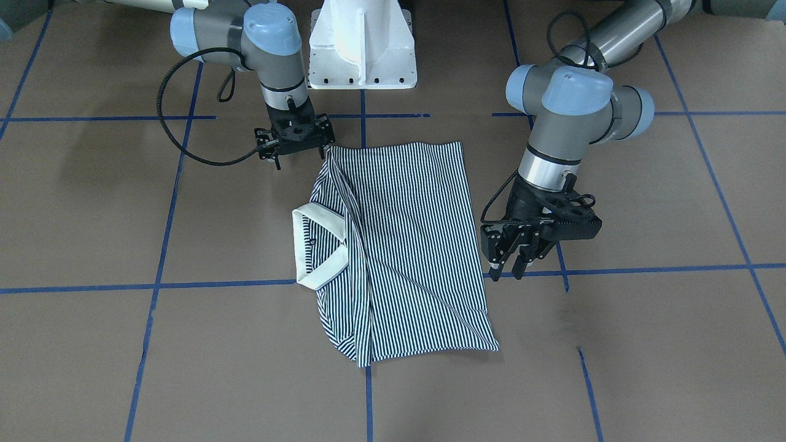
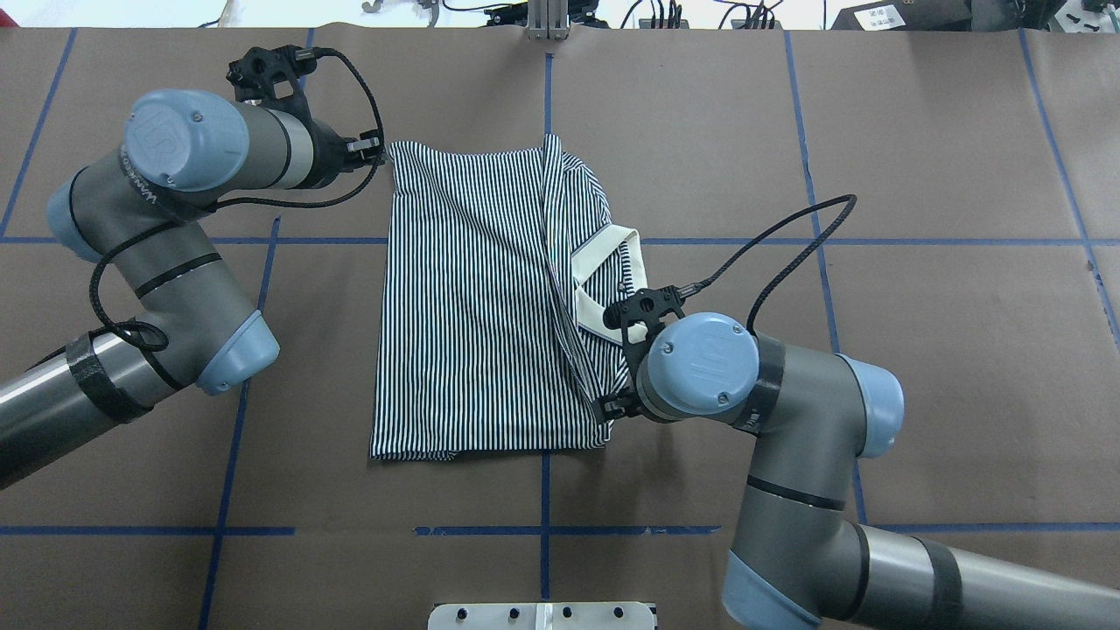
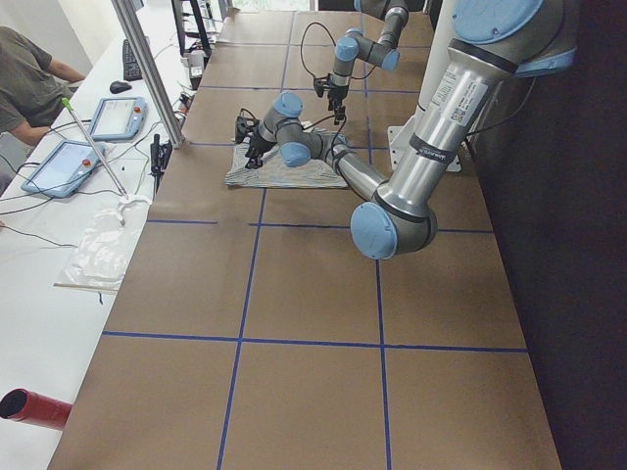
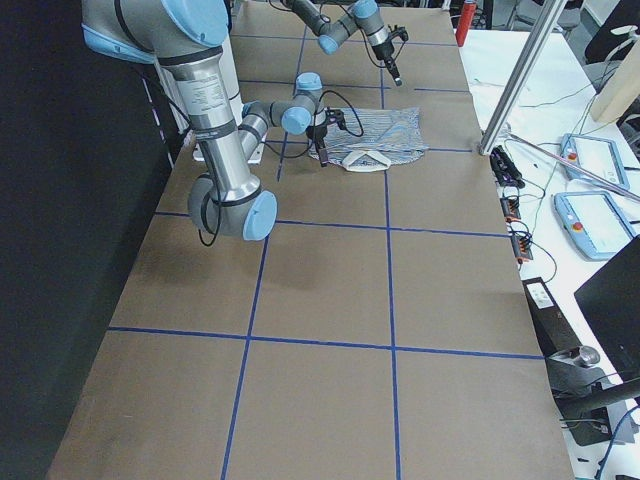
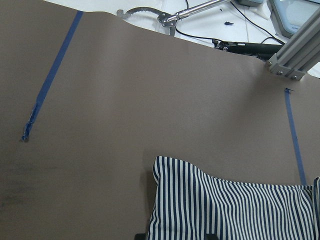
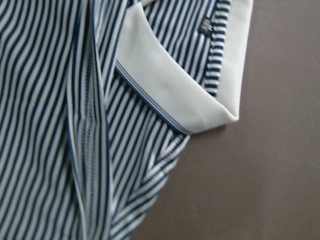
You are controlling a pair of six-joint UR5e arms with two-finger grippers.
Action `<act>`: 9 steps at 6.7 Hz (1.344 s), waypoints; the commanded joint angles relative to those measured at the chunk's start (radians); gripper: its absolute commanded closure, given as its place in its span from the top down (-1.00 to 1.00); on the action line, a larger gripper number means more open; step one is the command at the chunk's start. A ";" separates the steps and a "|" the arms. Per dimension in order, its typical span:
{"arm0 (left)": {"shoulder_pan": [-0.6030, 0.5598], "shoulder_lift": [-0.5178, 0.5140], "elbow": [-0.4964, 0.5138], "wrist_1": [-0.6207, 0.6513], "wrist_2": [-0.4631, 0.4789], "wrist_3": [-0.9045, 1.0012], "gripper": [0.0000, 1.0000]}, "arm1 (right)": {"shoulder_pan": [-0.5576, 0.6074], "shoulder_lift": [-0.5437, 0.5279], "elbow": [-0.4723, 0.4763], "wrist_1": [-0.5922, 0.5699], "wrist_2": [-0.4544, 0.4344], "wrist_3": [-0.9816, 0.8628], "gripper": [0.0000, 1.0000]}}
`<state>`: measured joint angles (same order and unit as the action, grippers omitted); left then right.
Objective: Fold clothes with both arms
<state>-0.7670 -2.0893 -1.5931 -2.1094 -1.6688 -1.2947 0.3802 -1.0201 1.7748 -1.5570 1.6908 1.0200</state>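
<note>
Crowding one corner of the shirt (image 1: 405, 245), the right claw (image 1: 296, 137) is wide open; the left claw (image 1: 507, 265) gapes alongside.

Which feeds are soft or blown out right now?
Right wrist view: shirt and collar soft, close-up blur. Front-facing view: white pedestal glares, soft shadows on the table. Left wrist view: sharp, bright bench at the top.

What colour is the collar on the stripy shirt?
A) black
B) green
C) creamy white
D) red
C: the collar is plain creamy white, and it stands out against the dark blue and white stripes of the shirt.
</note>
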 commanded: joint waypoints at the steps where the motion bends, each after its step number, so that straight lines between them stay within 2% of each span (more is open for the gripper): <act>1: 0.000 0.000 -0.042 0.042 0.000 0.002 0.00 | 0.013 0.186 -0.206 0.014 -0.005 0.041 1.00; 2: 0.000 0.002 -0.042 0.040 -0.018 0.002 0.00 | 0.014 0.231 -0.263 0.012 -0.006 0.048 1.00; 4: 0.000 0.002 -0.042 0.042 -0.022 0.002 0.00 | 0.042 0.236 -0.294 0.011 -0.006 0.032 1.00; 9: 0.000 0.002 -0.057 0.043 -0.035 -0.006 0.00 | 0.055 0.221 -0.311 0.005 -0.006 0.025 1.00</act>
<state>-0.7670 -2.0874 -1.6434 -2.0674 -1.7036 -1.2974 0.4344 -0.7905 1.4629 -1.5507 1.6840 1.0459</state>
